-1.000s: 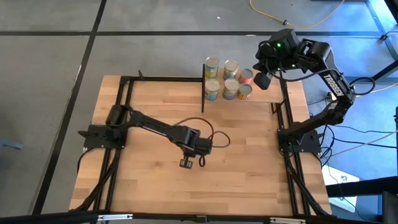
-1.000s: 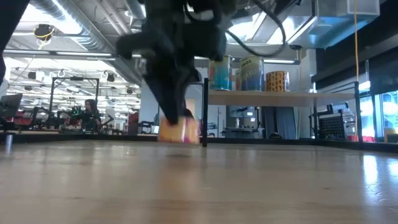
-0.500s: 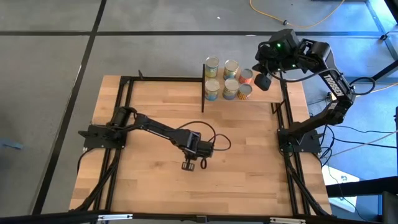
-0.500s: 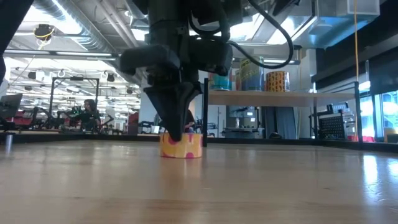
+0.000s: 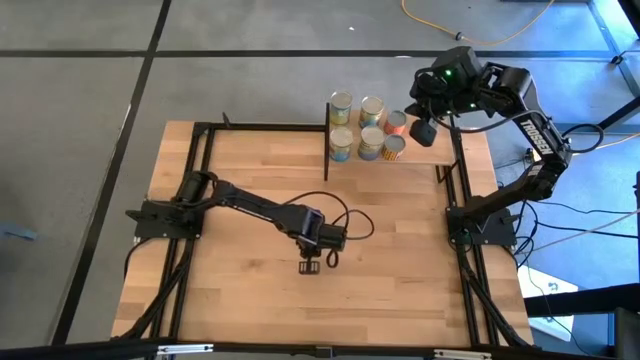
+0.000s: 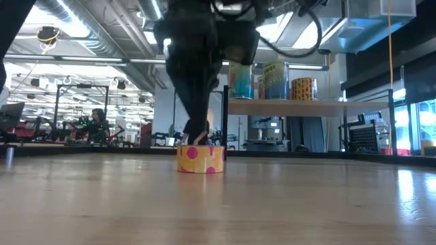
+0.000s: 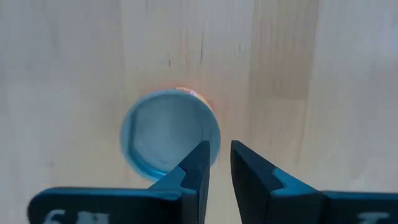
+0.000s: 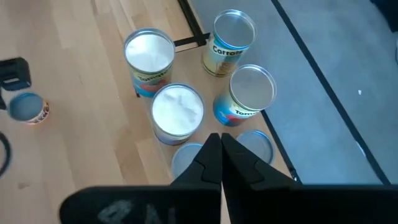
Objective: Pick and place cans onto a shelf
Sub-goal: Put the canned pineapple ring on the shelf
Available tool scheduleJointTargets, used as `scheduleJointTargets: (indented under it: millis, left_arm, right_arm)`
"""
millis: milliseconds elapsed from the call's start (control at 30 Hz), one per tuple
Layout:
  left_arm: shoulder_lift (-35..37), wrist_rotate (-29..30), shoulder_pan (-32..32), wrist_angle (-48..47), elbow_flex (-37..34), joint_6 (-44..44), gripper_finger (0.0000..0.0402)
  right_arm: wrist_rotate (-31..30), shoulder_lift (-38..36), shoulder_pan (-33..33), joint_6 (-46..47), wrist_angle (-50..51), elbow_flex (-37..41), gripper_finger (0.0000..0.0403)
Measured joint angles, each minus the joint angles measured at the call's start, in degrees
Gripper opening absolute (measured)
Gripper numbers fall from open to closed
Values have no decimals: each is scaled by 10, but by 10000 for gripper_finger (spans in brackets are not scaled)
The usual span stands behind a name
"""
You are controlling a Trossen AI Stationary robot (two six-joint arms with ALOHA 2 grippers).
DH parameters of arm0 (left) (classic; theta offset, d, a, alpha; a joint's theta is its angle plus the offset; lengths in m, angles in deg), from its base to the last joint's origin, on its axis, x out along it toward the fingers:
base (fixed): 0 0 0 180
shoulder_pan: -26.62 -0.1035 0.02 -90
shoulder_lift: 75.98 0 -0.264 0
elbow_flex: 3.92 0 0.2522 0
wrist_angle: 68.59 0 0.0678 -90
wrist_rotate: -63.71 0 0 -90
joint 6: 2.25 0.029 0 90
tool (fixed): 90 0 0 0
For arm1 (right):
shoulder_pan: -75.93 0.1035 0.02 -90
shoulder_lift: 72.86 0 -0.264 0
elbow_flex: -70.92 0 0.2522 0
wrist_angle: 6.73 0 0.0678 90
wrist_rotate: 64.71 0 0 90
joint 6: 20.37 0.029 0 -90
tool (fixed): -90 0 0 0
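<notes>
grey floor (image 5: 80, 90), ceiling lights (image 6: 48, 34)

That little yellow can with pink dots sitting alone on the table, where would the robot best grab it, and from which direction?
Probably from straight above, fingers pinching across its round side wall. The short yellow can stands upright on the table, its flat lid facing up, nothing crowding it. The left gripper already hangs overhead, nearly shut and off its rim, so it would need to open and centre.

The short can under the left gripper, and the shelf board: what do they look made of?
The short can looks like thin metal: its round top is smooth, dull silver-grey, and the side wears a glossy yellow label with pink dots, paper or print, unclear. The shelf board looks like pale, matte wood with a plain edge, on thin black posts, probably painted metal. The left gripper hangs just above the can.
</notes>
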Motion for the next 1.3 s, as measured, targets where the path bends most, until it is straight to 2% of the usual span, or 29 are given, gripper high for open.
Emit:
scheduleJointTargets:
  millis: [100,267,433,533,667,833,967,1300]
  left_arm:
    - [1,6,0,-28,34,-1,58]
    - [1,46,-1,-113,118,-23,56]
    - [2,84,-13,-205,193,-34,29]
    - [4,126,-18,-283,240,-43,6]
    - [4,174,-23,-379,310,-48,5]
    - [47,192,-27,-375,355,-43,2]
    - [110,212,-31,-367,352,-48,1]
    - [258,265,-19,-372,350,-76,1]
  right_arm:
    - [5,0,0,-16,1,0,0]
    - [63,0,22,-60,15,0,0]
    - [56,0,87,-87,34,3,0]
    - [56,0,135,-90,36,3,0]
    - [56,0,204,-95,36,3,0]
    - [56,2,285,-112,36,3,0]
    - [55,14,335,-113,38,7,0]
    - [34,83,391,-88,-42,111,0]
